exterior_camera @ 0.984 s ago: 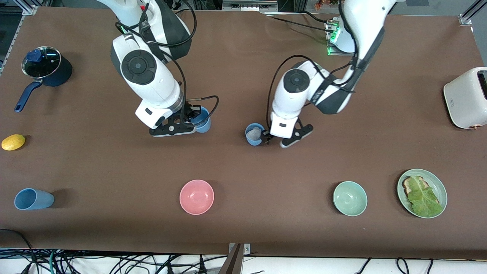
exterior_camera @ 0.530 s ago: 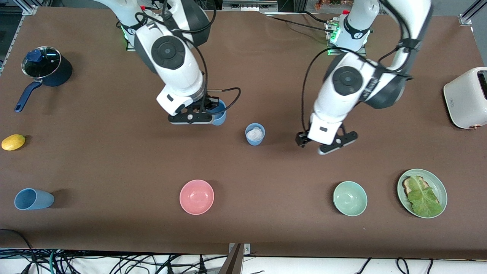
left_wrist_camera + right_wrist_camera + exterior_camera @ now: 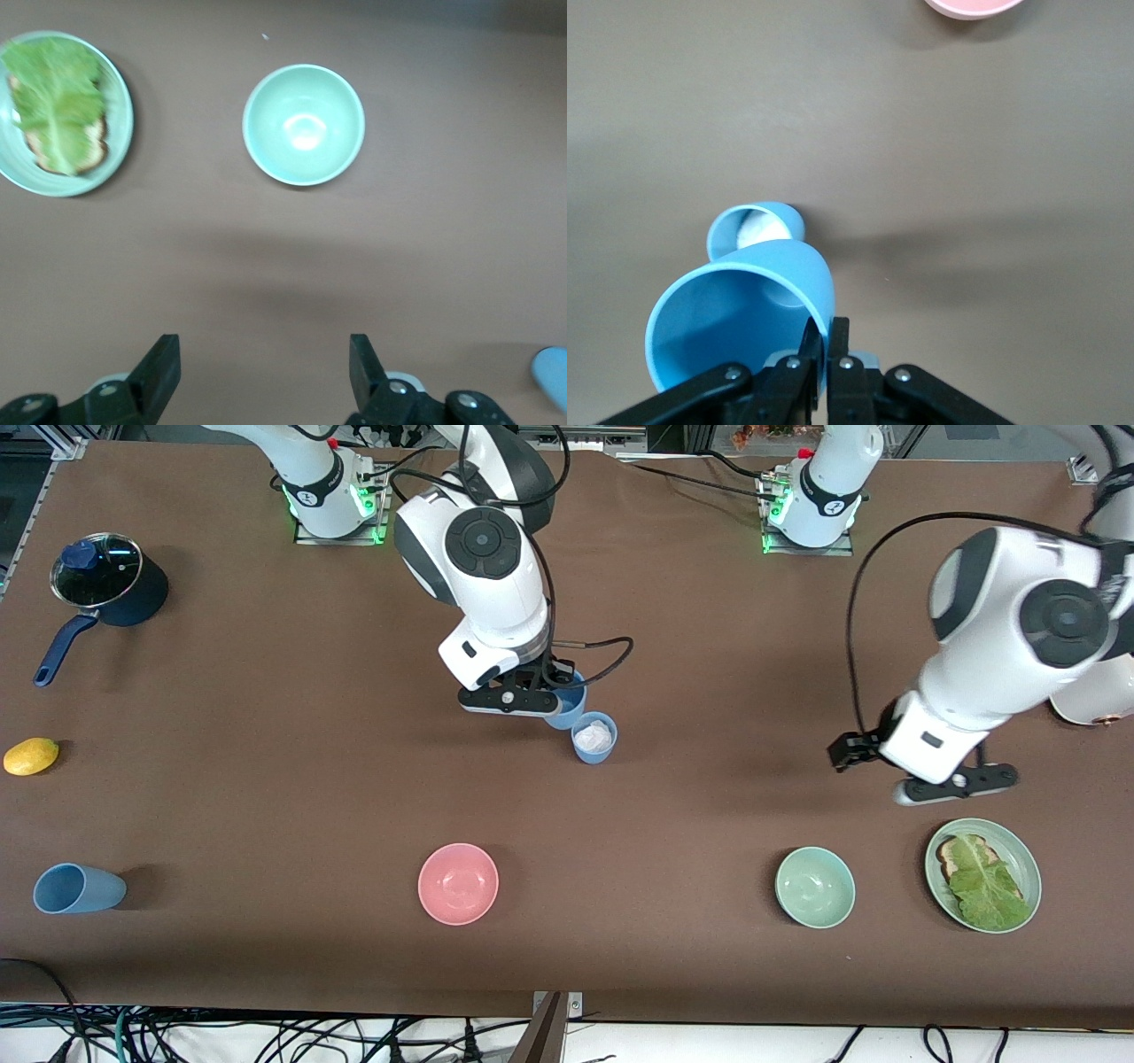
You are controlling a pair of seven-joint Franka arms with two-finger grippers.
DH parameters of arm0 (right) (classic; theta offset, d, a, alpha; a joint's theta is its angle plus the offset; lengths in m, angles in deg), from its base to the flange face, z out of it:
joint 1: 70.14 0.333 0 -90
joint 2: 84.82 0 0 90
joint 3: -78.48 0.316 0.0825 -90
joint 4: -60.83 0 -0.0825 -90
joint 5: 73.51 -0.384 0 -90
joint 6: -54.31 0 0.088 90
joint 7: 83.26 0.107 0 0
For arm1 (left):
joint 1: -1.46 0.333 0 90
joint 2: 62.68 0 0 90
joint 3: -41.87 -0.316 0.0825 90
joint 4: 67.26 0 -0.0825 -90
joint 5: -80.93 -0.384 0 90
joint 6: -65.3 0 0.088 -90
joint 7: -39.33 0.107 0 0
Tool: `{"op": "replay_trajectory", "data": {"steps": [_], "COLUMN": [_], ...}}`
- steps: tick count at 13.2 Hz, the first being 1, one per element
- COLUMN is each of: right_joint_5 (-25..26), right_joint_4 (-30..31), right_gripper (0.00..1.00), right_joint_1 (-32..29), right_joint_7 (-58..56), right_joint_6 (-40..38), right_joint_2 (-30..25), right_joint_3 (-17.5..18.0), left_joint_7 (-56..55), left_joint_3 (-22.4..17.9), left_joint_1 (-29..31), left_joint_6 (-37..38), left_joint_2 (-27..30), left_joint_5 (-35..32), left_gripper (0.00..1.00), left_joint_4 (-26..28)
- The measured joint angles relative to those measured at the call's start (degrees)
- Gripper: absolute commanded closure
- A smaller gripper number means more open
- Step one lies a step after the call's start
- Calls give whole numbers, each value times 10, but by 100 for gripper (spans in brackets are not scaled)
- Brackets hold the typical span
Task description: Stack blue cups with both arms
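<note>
While my right gripper (image 3: 551, 701) pinches the rim of a small matte light-blue plastic cup (image 3: 568, 703), one finger inside and one outside the wall, the cup hangs over the brown table (image 3: 266, 797) just beside a second light-blue cup (image 3: 594, 737) that stands upright mid-table with something white and crumpled in its bottom. In the right wrist view the carried cup (image 3: 744, 314) looks tilted, its mouth turned partly toward the camera, and the standing cup (image 3: 755, 228) shows just past its rim. Risks, as I judge them: the hold is on one side of the rim only, so the cup may swing or slip; if it comes down tilted, its base could catch the standing cup's lip and tip it over; the white wad may keep the cups from nesting fully. My left gripper (image 3: 921, 771), fingers spread and holding nothing, hovers over bare table near the pale green plate with toast and a lettuce leaf (image 3: 1021, 849), with the pale green bowl (image 3: 815, 887) nearby; nothing steadies the standing cup. A third light-blue cup (image 3: 78, 888) lies on its side toward the right arm's end of the table, nearer the front camera; it could roll when grasped.
</note>
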Motion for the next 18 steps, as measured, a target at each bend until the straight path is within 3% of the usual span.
{"op": "replay_trajectory", "data": {"steps": [4,10,15,18], "right_joint_5": [0,0,0,1], "right_joint_4": [-13,-13,-13,-13], "right_gripper": [100,100,100,100], "right_joint_1": [21,25,25,25], "right_joint_7": [34,40,40,40], "right_joint_6": [36,54,55,67], "right_joint_2": [27,44,47,56], "right_joint_3": [0,-3,-3,-3], "left_joint_7": [130,221,243,243], "left_joint_3": [0,-20,-122,-142], "left_joint_1": [49,72,-8,-36], "left_joint_6": [22,80,87,87], "left_joint_2": [5,31,44,59], "left_joint_5": [0,1,28,30], "left_gripper": [2,2,2,2], "left_joint_4": [-24,-55,-52,-35]}}
